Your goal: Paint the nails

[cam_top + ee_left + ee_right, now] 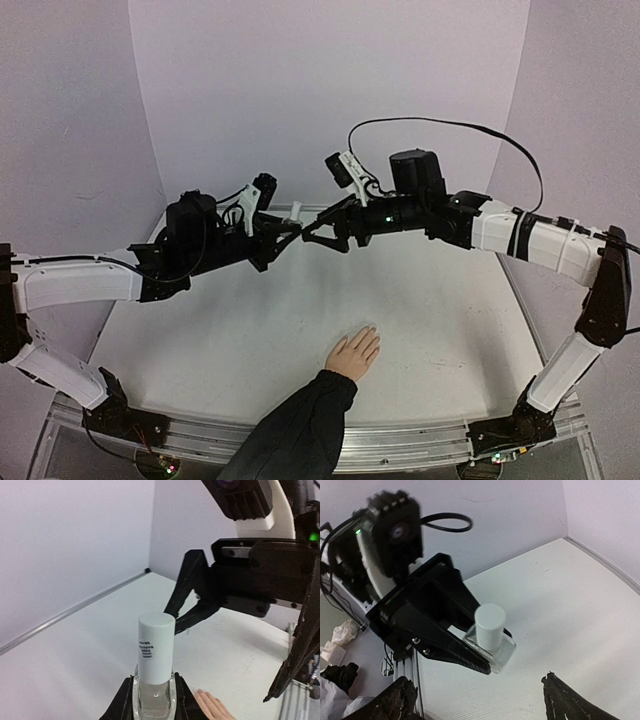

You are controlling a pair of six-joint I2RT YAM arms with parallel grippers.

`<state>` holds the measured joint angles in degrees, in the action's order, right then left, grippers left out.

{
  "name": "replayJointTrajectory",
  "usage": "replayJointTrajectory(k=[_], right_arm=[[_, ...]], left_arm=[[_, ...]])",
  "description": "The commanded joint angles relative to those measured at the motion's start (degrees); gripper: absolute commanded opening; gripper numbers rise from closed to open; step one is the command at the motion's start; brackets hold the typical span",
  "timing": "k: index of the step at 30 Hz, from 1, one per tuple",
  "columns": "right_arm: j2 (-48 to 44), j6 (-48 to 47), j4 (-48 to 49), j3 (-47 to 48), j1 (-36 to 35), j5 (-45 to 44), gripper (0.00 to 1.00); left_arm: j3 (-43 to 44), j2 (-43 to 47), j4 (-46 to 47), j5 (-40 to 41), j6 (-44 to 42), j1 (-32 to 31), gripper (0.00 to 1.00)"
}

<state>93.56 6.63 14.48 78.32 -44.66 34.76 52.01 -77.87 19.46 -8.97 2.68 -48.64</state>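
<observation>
A light-skinned hand with a dark sleeve lies flat on the white table, near the front middle. Its nails are too small to make out. The fingertips also show in the left wrist view. My left gripper is shut on a small clear bottle with a white cap and holds it upright in the air above the table's far middle. My right gripper is open, facing the bottle a short way off. In the right wrist view the bottle sits ahead of the spread fingertips.
The white table is walled by pale panels at the back and sides. An aluminium rail runs along the near edge. The two arms nearly meet high over the far middle, well above the hand.
</observation>
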Motion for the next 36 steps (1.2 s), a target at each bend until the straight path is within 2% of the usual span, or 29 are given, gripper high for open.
replayJointTrajectory(k=[1,3,8,10,15,25,31,36], right_arm=[[-1.8,6.1,0.7,3.3,0.3,-5.3,0.90],[-0.7,9.0,0.3,5.0,-0.1,-7.4,0.88],[1.8,14.0,0.1,9.1,-1.5,-11.6,0.70],[3.2,15.1,-0.1,10.2,-1.8,-12.4,0.66],[6.5,15.8,-1.1,13.5,-2.5,-11.9,0.63],[9.0,15.4,-1.3,14.9,-2.6,-9.7,0.34],[10.5,15.4,-1.3,15.5,-2.6,-6.5,0.30],[10.4,13.4,-1.3,15.7,-2.6,-4.5,0.05]], left_arm=[[-0.1,1.9,0.8,21.0,-8.2,-3.2,0.00],[0.2,1.5,0.7,22.8,-8.6,-3.8,0.00],[1.6,-0.3,0.8,24.6,-10.4,-5.5,0.00],[2.1,-1.0,0.8,24.8,-10.8,-5.9,0.00],[3.2,-2.2,0.8,24.5,-11.3,-6.5,0.00],[3.4,-2.5,0.7,24.0,-11.3,-6.8,0.00],[4.0,-2.5,0.6,21.5,-10.5,-6.9,0.00],[3.4,-1.4,0.7,17.8,-9.4,-6.7,0.00]])
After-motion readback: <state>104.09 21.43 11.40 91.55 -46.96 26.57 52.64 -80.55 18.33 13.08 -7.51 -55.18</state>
